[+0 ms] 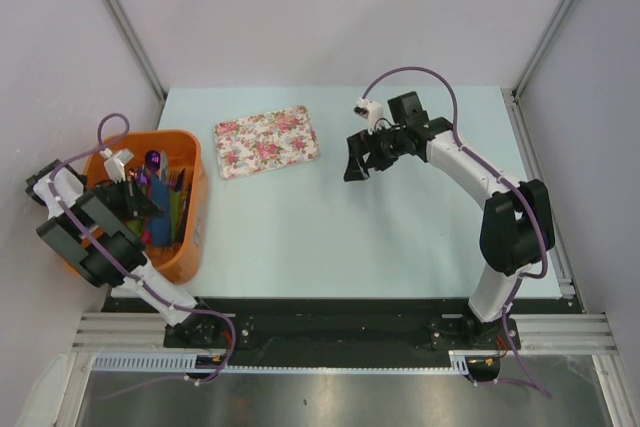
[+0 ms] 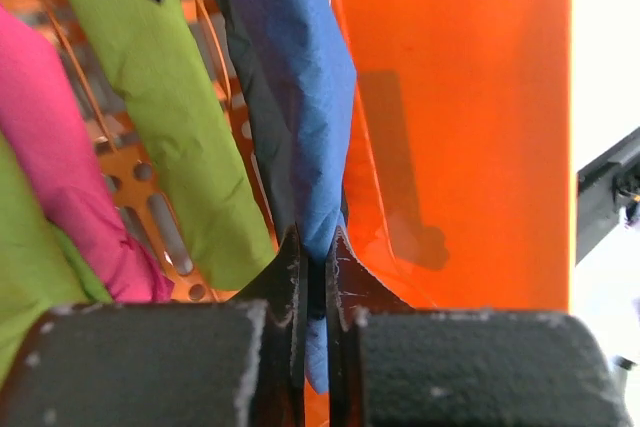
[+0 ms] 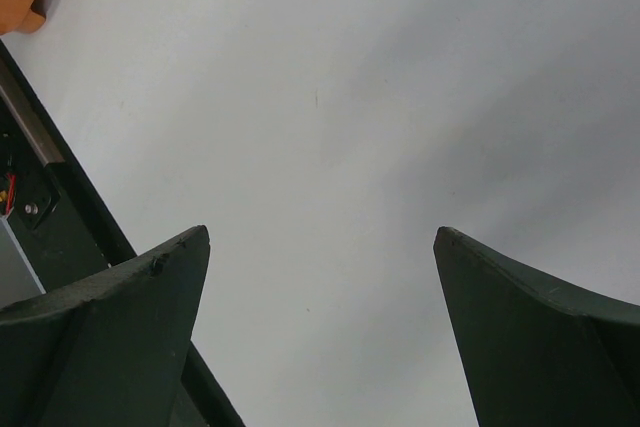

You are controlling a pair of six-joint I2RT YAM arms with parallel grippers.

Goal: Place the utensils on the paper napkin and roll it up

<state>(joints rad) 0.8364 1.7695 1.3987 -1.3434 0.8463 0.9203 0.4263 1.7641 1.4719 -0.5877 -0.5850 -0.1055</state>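
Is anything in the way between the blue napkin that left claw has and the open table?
The left gripper is shut on the paper napkin inside the orange basket, so the basket's wall stands between it and the table. A green roll and a pink roll crowd its other side. Lifting it out looks needed.

pale blue table (image 1: pixel 330 227) w/ white walls (image 1: pixel 330 7), alu corner posts (image 1: pixel 120 17).
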